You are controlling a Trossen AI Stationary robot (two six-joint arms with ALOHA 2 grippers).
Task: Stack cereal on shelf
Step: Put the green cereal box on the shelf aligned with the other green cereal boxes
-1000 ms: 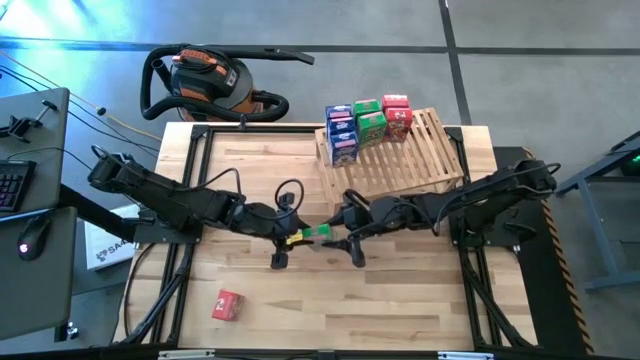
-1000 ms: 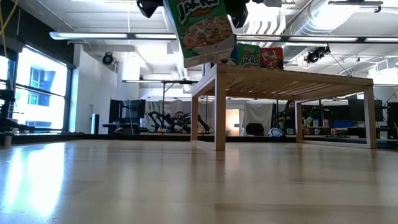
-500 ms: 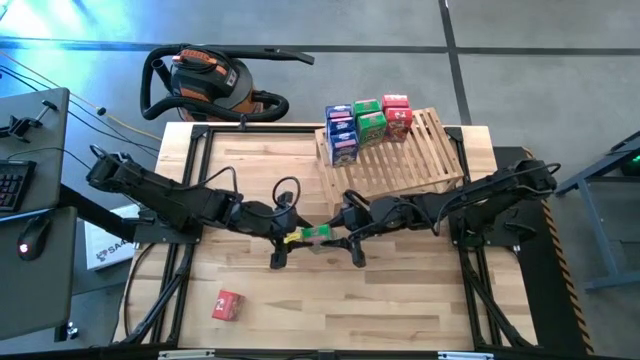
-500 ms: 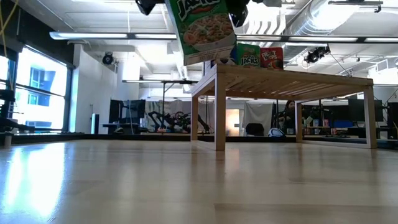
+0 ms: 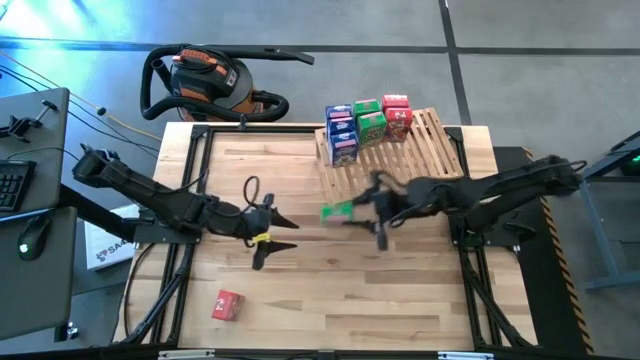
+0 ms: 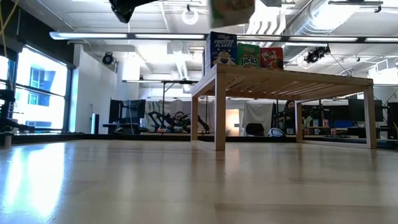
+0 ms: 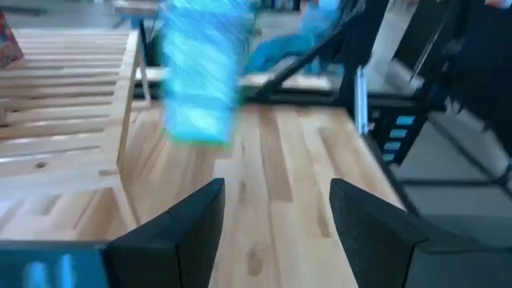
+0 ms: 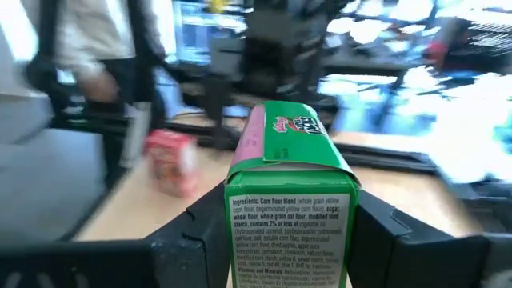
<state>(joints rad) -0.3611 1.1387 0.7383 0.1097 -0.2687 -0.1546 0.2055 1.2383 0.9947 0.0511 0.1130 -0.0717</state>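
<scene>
My right gripper (image 5: 347, 212) is shut on a green cereal box (image 5: 334, 211), held in the air near the shelf's near edge; the low view shows only the box's bottom (image 6: 231, 7) at the picture's top. My left gripper (image 5: 285, 234) stands open over the table's middle left, touching nothing, its fingers spread in its wrist view (image 7: 276, 216). The slatted wooden shelf (image 5: 410, 160) carries blue (image 5: 341, 135), green (image 5: 371, 122) and red (image 5: 397, 113) boxes standing at its far-left corner. One red box (image 5: 228, 305) lies on the table near the near-left corner. My right gripper pinches the green box between its two fingers (image 8: 196, 240), one on each broad face, with the narrow ingredients side (image 8: 290, 232) facing the wrist camera. The fingers come level from the table's right. The box is lifted clear of the table and sticks out past the fingertips.
A vacuum cleaner (image 5: 205, 80) stands on the floor beyond the table's far edge. The shelf's right half (image 5: 435, 150) shows bare slats. A person stands beyond the table in the right wrist view (image 8: 72, 48). A desk with a keyboard (image 5: 15, 185) sits left of the table.
Both grippers were at the green box over the table's middle. My left gripper has let go and drawn back toward the left edge. My right gripper has carried the box up, to the right and toward the far edge, closer to the shelf.
</scene>
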